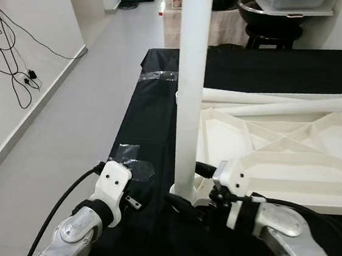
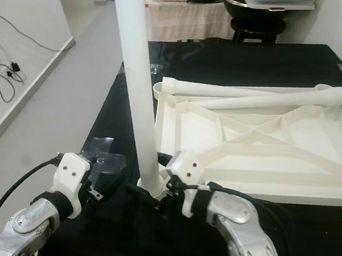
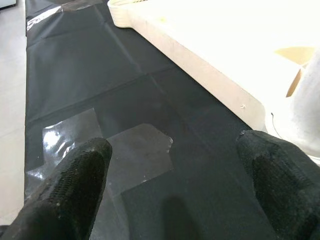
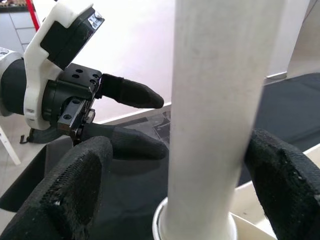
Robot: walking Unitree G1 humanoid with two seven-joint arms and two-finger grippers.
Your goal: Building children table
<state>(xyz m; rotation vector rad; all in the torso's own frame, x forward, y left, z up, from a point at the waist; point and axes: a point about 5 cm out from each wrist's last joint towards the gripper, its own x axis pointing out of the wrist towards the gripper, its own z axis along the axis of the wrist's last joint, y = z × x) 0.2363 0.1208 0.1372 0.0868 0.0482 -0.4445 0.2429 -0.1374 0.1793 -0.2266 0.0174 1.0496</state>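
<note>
Right gripper (image 4: pixel 175 185): my fingers (image 4: pixel 65 190) are spread wide to either side of the upright white table leg (image 1: pixel 189 87), near its base; I cannot tell whether they touch it. The leg stands in a corner socket of the upturned white tabletop (image 2: pixel 261 143), which lies on the black-covered counter (image 1: pixel 154 114).

Left gripper (image 3: pixel 170 185): my fingers (image 3: pixel 75 175) are spread apart, holding nothing, above clear tape patches (image 3: pixel 130 150), just beside the leg's base.

Two loose legs (image 2: pixel 254 97) lie across the tabletop. No legible writing.
</note>
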